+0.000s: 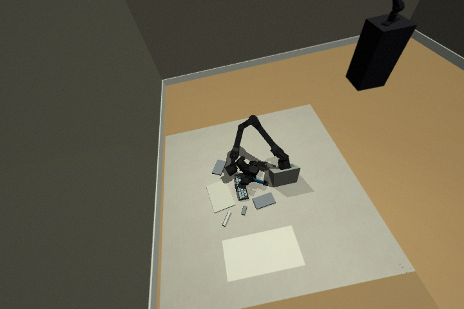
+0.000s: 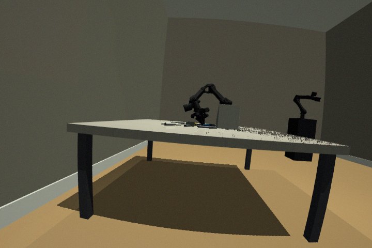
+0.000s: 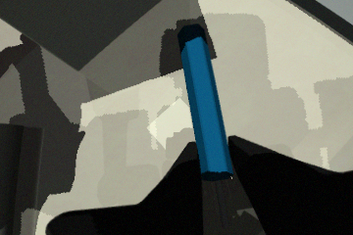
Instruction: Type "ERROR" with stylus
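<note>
The blue stylus (image 1: 258,180) (image 3: 204,103) lies low over the desk, its dark end toward the grey block under the arm. My gripper (image 1: 252,179) (image 2: 203,123) (image 3: 212,146) is shut on the stylus near the lower end of its blue barrel in the wrist view, with a fingertip on each side. The stylus's thin tip is dim between the dark fingers and hard to make out. The keyboard (image 1: 241,193), black with pale keys, lies beside the gripper in the top view. The gripper hides part of its keys, and the letters are too small to read.
The grey block (image 1: 284,178) (image 2: 229,117) under the arm stands close to the stylus. A cream pad (image 1: 220,196), two grey slabs (image 1: 263,200) (image 1: 218,167), a small grey block (image 1: 243,210) and a white bar (image 1: 227,218) lie around the keyboard.
</note>
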Controlling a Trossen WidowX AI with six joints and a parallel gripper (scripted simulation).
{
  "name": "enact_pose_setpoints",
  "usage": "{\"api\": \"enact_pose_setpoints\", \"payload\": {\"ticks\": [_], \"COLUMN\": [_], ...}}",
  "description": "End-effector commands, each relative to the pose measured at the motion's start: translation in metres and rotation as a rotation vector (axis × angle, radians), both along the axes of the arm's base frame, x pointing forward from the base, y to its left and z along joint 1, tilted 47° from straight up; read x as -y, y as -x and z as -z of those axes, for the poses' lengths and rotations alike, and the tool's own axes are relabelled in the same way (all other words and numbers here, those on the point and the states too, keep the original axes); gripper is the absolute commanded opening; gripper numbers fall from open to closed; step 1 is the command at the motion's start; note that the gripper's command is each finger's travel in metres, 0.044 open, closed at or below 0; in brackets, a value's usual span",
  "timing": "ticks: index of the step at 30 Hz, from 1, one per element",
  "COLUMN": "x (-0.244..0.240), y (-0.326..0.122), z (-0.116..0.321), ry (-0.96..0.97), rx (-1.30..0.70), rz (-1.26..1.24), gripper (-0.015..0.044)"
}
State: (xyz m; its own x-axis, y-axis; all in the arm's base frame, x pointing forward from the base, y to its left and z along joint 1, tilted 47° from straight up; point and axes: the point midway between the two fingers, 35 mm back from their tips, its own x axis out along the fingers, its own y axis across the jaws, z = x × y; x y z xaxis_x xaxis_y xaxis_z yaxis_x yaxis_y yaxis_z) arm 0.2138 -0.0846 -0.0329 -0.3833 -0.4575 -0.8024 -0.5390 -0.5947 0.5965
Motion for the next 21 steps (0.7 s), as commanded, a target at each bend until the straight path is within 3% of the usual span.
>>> {"api": "enact_pose_setpoints", "payload": {"ticks": [1,7,17,21], "x": [-0.011,-0.034,-0.032,-0.034], "y": [-0.001,0.001,0.001,-0.003], "z": [-0.01,-0.032,-0.029,-0.027], "ry": [-0.004,-0.004,0.0,0.003], "rx": [0.011,0.009,0.006,0.15], "rz": [0.003,0.004,0.003,0.127], "gripper": [0.0,0.0,0.0,0.0]}}
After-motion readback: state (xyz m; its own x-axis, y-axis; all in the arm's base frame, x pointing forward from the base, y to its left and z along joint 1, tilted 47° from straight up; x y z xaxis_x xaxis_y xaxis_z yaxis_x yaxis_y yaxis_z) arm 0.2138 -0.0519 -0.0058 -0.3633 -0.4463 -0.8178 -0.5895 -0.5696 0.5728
